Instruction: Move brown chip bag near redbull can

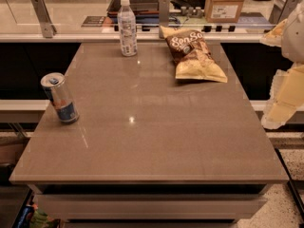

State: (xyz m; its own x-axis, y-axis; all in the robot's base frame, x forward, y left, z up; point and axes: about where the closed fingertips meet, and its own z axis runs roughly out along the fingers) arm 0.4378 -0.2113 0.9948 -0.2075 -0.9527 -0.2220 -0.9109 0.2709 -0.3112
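1. Camera view: the surface [142, 146] is a glossy brown tabletop seen from its near edge. It runs back to a pale counter ledge.
2. The brown chip bag [194, 56] lies flat in the far right part of the surface. Its dark, white-lettered part is toward the back edge, and its pale yellow end points toward the right front.
3. The redbull can [59, 99] stands upright near the left edge, about halfway back, with its pull-tab top showing. It is well apart from the bag, on the opposite side of the surface.
4. A clear water bottle [127, 27] with a white cap stands upright at the back. It is left of the bag, near it but not touching.
5. The end effector [285, 96] shows as a pale yellow and white shape at the right edge of the view, partly cut off. It is beyond the right side of the surface and raised above its level.
6. The bag lies to the left of the end effector and a little farther back. The two are apart, with the right margin of the surface between them.
7. The end effector is spread wide open.
8. A cardboard box [225, 4] sits on the counter behind the bag.
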